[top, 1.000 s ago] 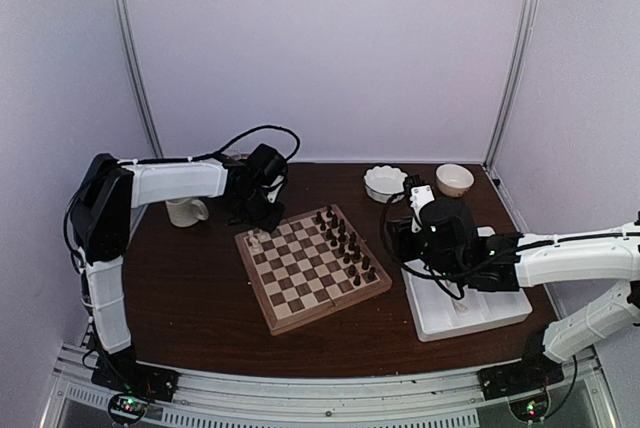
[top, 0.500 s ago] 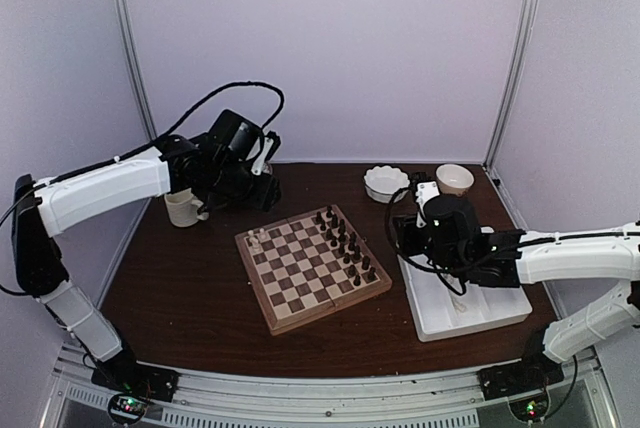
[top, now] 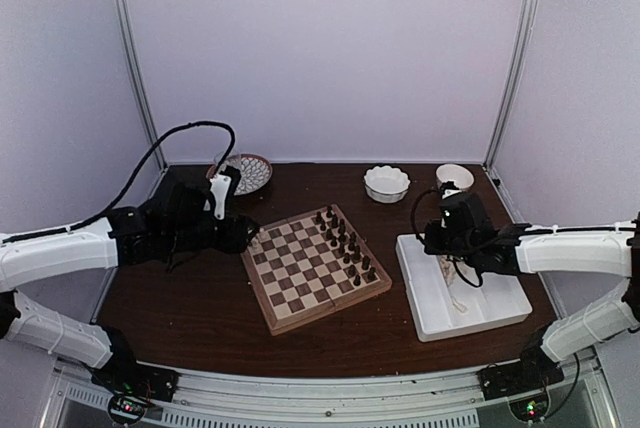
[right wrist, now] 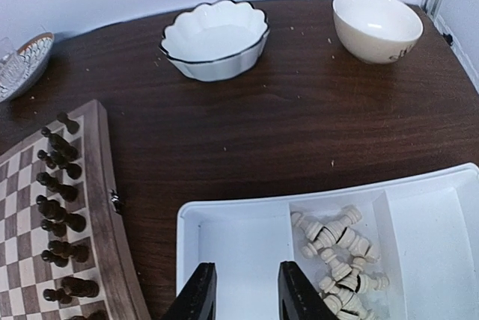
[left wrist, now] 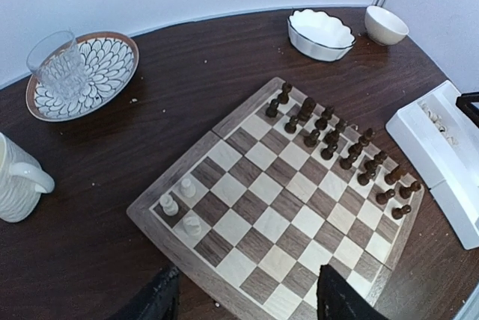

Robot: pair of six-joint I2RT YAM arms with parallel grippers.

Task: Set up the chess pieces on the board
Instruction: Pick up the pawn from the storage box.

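Chess pieces (left wrist: 169,204) of the cream set number three on the board (left wrist: 296,211), all upright near its 10 o'clock corner as the overhead view shows it. The rest lie heaped in the middle compartment of the white tray (right wrist: 239,249), which sits at the board's 3 o'clock. The dark pieces (left wrist: 329,144) stand in two rows along the 2 o'clock edge. Note what has changed within the last second. The left gripper (left wrist: 248,284) was down over that 10 o'clock corner, then lifted clear, and it now sits raised over the worktop at the board's 9 o'clock. Its fingers have spread wide and nothing is between them. You may take it that this placement is finished and the left arm has stepped aside. That retreat has also uncovered the patterned plate (top: 247,172) at 11 o'clock. Meanwhile the right gripper (right wrist: 245,282) has shifted sideways and down over the far part of the tray. Its fingers are narrowly parted and hold nothing. They hover over the bare left compartment, while the heap lies at their 2 o'clock in the wrist view. In my judgement the cream side is barely begun. The next piece must come from that heap, so you should expect the right arm to move across before it can pick. The pieces lie tangled on their sides, so a clean single grasp may prove awkward.
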